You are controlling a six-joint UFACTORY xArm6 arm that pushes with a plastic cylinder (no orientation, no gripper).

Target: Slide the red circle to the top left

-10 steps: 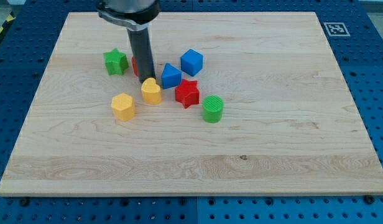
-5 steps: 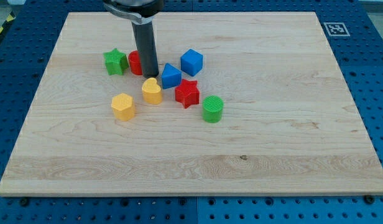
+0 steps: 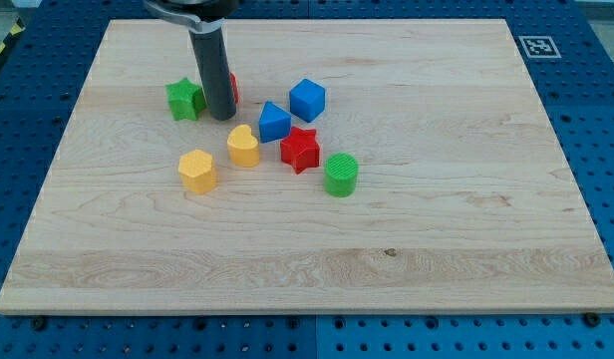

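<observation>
The red circle sits on the wooden board in the upper left part, mostly hidden behind my rod; only a thin red edge shows on the rod's right. My tip rests on the board just in front of the red circle, right of the green star. Whether the tip touches the circle cannot be told.
A yellow heart-like block and a yellow hexagon lie below the tip. A blue block, a blue cube, a red star and a green cylinder lie to the right.
My tip has moved left and a little up, from beside the yellow heart to in front of the red circle, now covering most of it. The red circle has moved a little up the board; the other blocks have not visibly moved.
</observation>
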